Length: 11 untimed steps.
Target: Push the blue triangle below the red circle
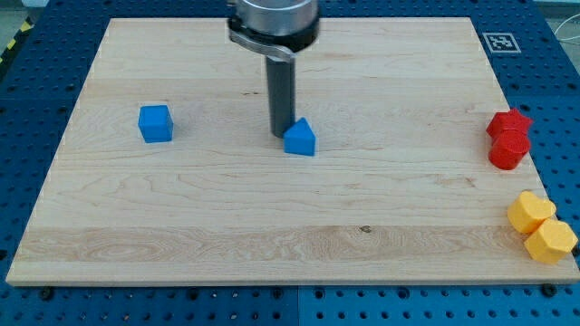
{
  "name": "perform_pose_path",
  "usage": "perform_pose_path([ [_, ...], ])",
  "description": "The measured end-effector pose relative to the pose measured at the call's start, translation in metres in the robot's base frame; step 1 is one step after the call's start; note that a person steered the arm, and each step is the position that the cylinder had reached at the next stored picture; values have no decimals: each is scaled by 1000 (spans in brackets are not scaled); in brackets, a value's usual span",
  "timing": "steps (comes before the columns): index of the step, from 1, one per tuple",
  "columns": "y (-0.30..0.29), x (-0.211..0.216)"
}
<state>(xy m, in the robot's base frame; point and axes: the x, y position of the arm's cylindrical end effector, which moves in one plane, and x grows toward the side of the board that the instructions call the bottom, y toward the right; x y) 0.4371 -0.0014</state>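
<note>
My tip (282, 135) touched the blue triangle's (300, 139) left side; there were no fingers, so nothing was held. The triangle sat well left of the red circle (507, 150) on the surface (272, 226).

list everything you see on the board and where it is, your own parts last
blue cube: 1, blue, the view's left, alone
blue triangle: 1, blue, near the board's middle
red star: 1, red, the view's right edge, upper of the red pair
red circle: 1, red, just below the red star, touching it
yellow blocks: 2, yellow, lower right corner, side by side, shapes unclear
wooden board: 1, light wood, fills most of the view
tag marker: 1, black and white, board's top right corner
my tip: 1, dark rod, right at the blue triangle's left side
</note>
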Motion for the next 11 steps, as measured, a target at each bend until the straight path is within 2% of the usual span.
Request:
perform_pose_path([
  [1, 33, 8],
  [2, 38, 17],
  [4, -15, 55],
  [5, -13, 64],
  [7, 32, 50],
  [9, 102, 5],
  [11, 161, 2],
])
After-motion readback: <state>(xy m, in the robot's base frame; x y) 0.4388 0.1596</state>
